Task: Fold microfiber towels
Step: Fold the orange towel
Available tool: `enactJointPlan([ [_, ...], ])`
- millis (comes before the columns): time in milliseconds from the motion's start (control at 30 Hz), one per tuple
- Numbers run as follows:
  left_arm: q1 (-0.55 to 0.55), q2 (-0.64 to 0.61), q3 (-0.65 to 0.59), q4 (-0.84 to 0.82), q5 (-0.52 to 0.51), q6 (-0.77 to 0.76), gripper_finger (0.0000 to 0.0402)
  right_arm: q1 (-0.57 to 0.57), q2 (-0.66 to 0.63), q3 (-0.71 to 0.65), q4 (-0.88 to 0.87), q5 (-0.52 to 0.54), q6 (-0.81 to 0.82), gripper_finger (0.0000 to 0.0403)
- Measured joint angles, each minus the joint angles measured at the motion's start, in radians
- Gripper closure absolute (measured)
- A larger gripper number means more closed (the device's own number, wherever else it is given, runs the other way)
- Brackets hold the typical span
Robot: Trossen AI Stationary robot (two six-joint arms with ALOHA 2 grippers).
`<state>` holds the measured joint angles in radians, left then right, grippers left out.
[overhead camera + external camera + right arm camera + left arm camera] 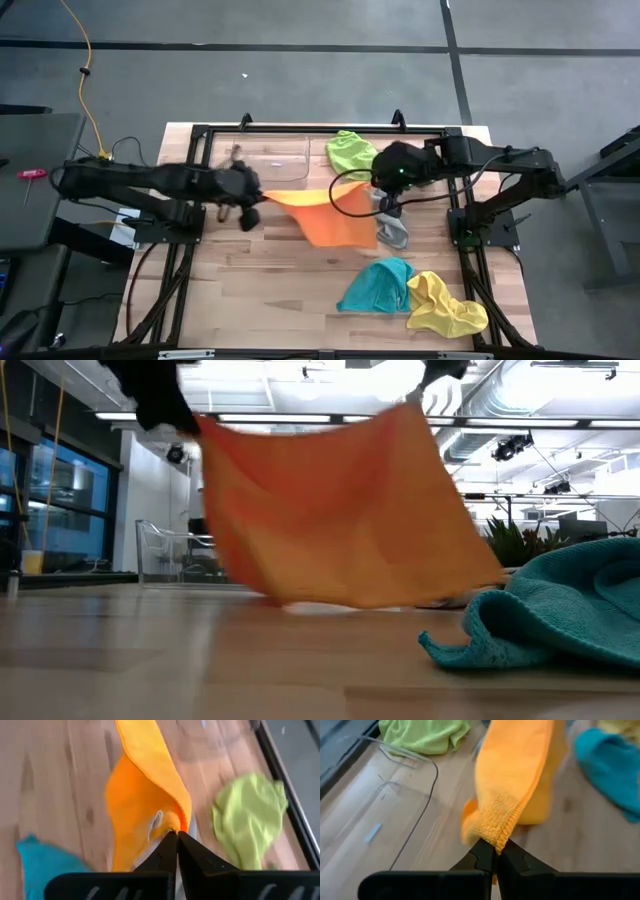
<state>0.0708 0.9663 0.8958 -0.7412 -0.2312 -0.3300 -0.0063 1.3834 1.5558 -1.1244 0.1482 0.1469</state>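
**Orange towel up between both arms, nothing folded yet**

Left to right across the counter (250, 280). My left pincer (250, 208) is closed, pinching one corner of the orange towel (330, 215); the left wrist view shows the hem clamped right between the fingertips. The towel hangs stretched from there toward my right pincer (385, 200), also closed on the opposite corner. Low view confirms the cloth is lifted and spread like a sheet, its lower edge at or just above the wood; can't tell if it touches.

Clear tray (285, 160) sits behind the left pincer, nothing visible in it. Green towel (350, 152) is bunched at the back, near the right arm. Grey towel (392, 232) lies crumpled just beside the orange one, under the right pincer. Teal towel (380, 286) and yellow towel (445, 305) are heaped at the front right, touching each other.

Progress as I judge it: early. No folded towel in sight. The orange one is only picked up and spread; four others are untouched heaps. Laying down and folding all remain.
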Motion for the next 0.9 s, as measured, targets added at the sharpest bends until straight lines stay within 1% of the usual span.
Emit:
enactJointPlan([
  [100,0.0,-0.047,0.103,-0.205,0.027,-0.006,0.0401,0.0,0.002,0.0,0.092,0.0,-0.016,0.0403],
  [267,0.0,-0.052,0.252,-0.525,0.028,0.012,0.0401,0.007,0.029,0.0,0.237,-0.008,-0.017,0.0403],
  [367,0.0,-0.051,0.304,-0.67,-0.007,0.036,0.0401,0.007,0.051,0.0,0.317,-0.009,-0.017,0.0403],
  [500,0.0,-0.063,0.35,-0.808,-0.075,0.063,0.0401,0.01,0.088,0.003,0.406,-0.008,-0.016,0.0403],
  [567,0.0,-0.081,0.356,-0.834,-0.084,0.065,0.0402,0.012,0.115,0.028,0.399,0.011,-0.015,0.0403],
  [700,0.0,-0.14,0.356,-0.83,-0.076,0.078,0.0402,0.027,0.167,0.106,0.355,0.092,-0.029,0.0403],
  [833,0.0,-0.189,0.348,-0.827,-0.085,0.027,0.0402,0.029,0.211,0.169,0.266,0.096,-0.037,0.0403],
  [900,-0.001,-0.202,0.329,-0.828,-0.053,0.001,0.0402,0.036,0.218,0.171,0.245,0.111,-0.052,0.0403],
])
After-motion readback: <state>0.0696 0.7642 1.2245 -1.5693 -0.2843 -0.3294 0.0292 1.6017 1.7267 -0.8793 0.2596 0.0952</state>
